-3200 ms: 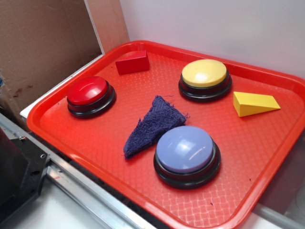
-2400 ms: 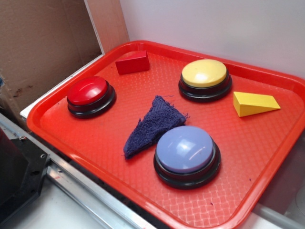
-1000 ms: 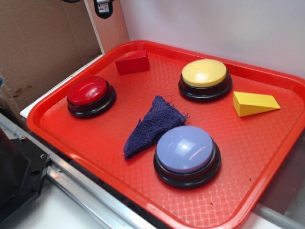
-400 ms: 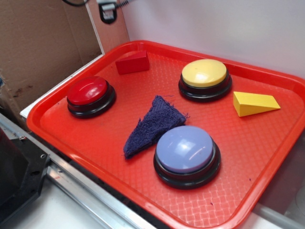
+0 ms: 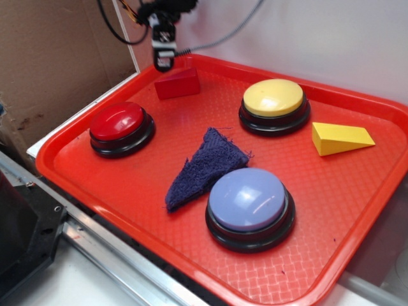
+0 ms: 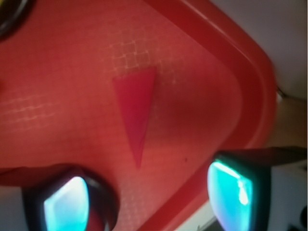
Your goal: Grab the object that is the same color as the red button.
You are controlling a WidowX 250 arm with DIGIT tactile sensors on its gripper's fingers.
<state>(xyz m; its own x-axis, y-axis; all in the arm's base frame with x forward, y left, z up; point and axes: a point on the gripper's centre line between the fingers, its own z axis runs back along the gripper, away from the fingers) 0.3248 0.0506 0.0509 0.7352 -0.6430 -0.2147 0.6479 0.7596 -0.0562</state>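
Lavender button (image 5: 248, 205): nearest you, at the tray's front; wrong colour, so leave it alone.
Blue cloth (image 5: 205, 167): crumpled mid-tray, just behind the lavender dome and apart from the target, so probably no obstacle.
Red button (image 5: 118, 123): left side of the red tray (image 5: 131, 188); this is your colour reference, not the thing to pick up.
Yellow wedge (image 5: 339, 138) and yellow button (image 5: 274, 102): right side, well apart from the target; you can ignore both.
Red block (image 5: 178, 83): far-left corner of the tray, near the back rim, lying flat. In the wrist view it (image 6: 134, 111) shows as a narrow red wedge between the fingers' line of sight.
Gripper (image 5: 163, 60): hanging just above and slightly left of the block, touching nothing; the wrist view shows its two fingers (image 6: 231, 191) spread apart with the red block in view between them.
Next move, as I judge it: you need to centre over the block and descend, minding the close rim.
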